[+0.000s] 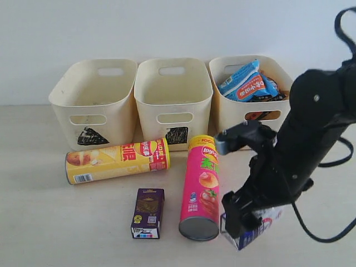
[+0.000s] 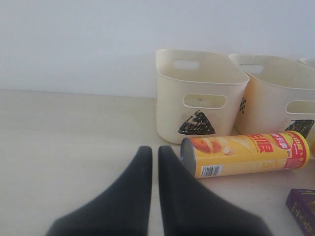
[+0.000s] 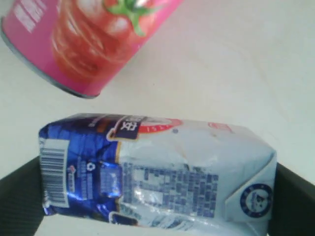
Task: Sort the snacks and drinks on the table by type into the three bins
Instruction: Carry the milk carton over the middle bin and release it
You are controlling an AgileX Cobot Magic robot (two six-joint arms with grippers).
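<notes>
While the sort stands about one third done, my right gripper [image 3: 157, 201] is down over the blue carton [image 1: 253, 233] at the near right of the table [image 1: 44, 211]. Its jaws are spread wide, one finger at each end of the carton. Whether they already press on it I cannot tell. The carton lies on its side, just beside the metal end of the pink tube [image 1: 201, 186].

Done: the packets [image 1: 247, 83], blue-white and orange, are heaped in the right bin [image 1: 222, 108]. My arm hides that bin's mark.

Left to do: four items lie on the table.
- The yellow tube [image 1: 117, 161] lies on its side just in front of the left bin [image 1: 92, 97] and the middle bin [image 1: 173, 94].
- The pink tube lies on its side, pointing from the middle bin toward the near edge.
- The purple carton [image 1: 148, 211] lies flat between the two tubes, nearer the front.
- The blue carton lies between my right fingers.

The left bin, marked with a triangle, and the middle bin show nothing inside from this angle. By my judgement one takes the tubes and the other the cartons.

My left gripper [image 2: 153, 150] is closed and empty, well above bare table, with the yellow tube's end near its tips.
</notes>
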